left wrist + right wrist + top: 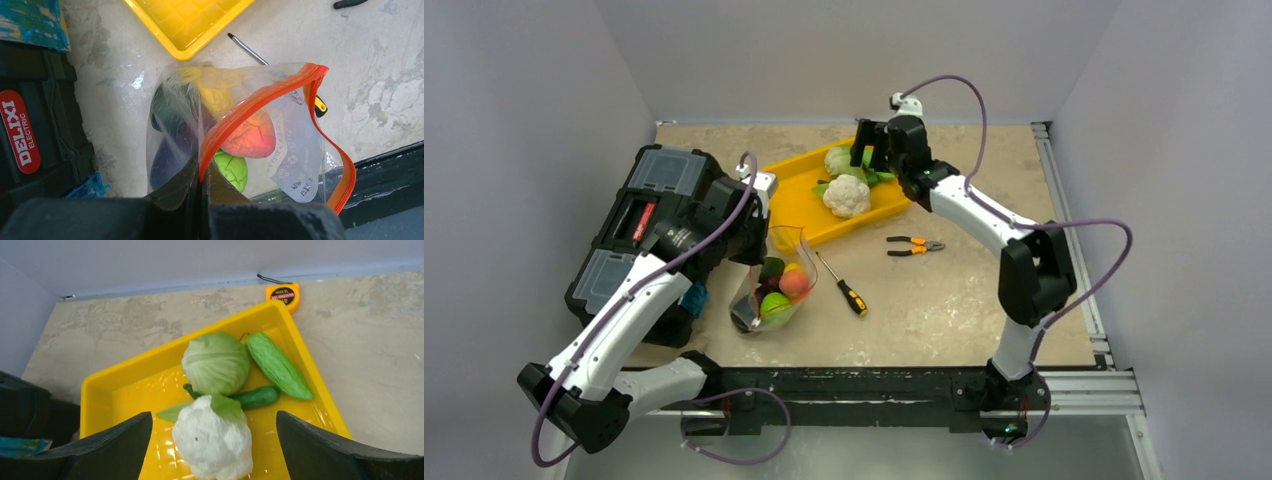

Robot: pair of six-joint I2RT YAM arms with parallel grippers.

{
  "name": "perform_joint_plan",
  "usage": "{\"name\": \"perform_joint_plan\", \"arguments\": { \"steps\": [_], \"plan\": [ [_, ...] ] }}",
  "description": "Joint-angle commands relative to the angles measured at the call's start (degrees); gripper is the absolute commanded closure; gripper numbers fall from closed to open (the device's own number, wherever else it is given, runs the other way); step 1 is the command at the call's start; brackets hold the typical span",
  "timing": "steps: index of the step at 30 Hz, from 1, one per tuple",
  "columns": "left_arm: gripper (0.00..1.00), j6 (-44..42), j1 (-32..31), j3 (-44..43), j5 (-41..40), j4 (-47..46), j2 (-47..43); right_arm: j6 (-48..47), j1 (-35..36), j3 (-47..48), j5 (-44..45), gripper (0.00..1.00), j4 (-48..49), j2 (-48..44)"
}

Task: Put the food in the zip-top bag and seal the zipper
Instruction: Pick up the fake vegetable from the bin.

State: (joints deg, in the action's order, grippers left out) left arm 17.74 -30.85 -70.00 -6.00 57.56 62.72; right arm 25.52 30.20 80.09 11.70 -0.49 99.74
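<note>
The clear zip-top bag (pixel 776 285) (pixel 295 150) stands open near the table's front left. It holds an orange-red fruit (pixel 250 136), a green lime (pixel 232 169), yellow corn (pixel 215 97) and a dark purple eggplant (pixel 167 150). My left gripper (pixel 759 240) (pixel 202 182) is shut on the bag's red-orange zipper (pixel 260 102) and holds the mouth up. My right gripper (pixel 874 150) (pixel 214 437) is open above the yellow tray (pixel 100 390). The white cauliflower (pixel 846 195) (pixel 212 442) lies in the tray, clear of its fingers. The pale green cabbage (pixel 840 160) (pixel 216 362) lies just behind, with a small dark green cucumber (pixel 257 397) and a ridged green gourd (pixel 277 366).
A black toolbox (pixel 649 215) stands at the left, close to my left arm. A screwdriver (pixel 844 287) lies right of the bag and orange-handled pliers (pixel 914 245) lie mid-table. A yellow tape measure (pixel 283 293) sits behind the tray by the back wall.
</note>
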Motion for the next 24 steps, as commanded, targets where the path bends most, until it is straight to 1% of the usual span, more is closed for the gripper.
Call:
{"name": "perform_joint_plan", "arguments": {
  "steps": [1,4,6,8,13,17,24],
  "plan": [
    [1.00,-1.12,0.37,0.39,-1.84,-0.18,-1.76,-3.07,-0.14,13.63,-1.46,0.04,-5.39,8.29],
    [1.00,-1.21,0.43,0.34,-2.30,-0.07,-1.81,-5.36,-0.16,19.55,0.26,0.03,-7.31,14.70],
    [1.00,-1.30,0.40,0.22,-2.18,0.06,-1.76,-6.97,-0.19,22.96,2.98,0.02,-8.98,17.65],
    [1.00,-1.46,0.37,0.13,-2.17,0.16,-1.72,-9.29,-0.17,25.42,3.34,0.01,-9.52,20.13],
    [1.00,-1.65,0.43,-0.02,-2.49,-0.38,-0.94,-14.21,-0.14,33.31,3.79,0.07,-13.76,26.61],
    [1.00,-1.65,0.53,-0.49,-1.98,-0.36,-0.34,-17.48,-0.14,32.44,8.27,0.09,-13.02,26.47],
    [1.00,-2.33,0.72,-0.99,-5.03,-0.35,0.07,-23.42,-0.17,32.08,9.80,0.15,-12.35,27.31]
  ]
}}
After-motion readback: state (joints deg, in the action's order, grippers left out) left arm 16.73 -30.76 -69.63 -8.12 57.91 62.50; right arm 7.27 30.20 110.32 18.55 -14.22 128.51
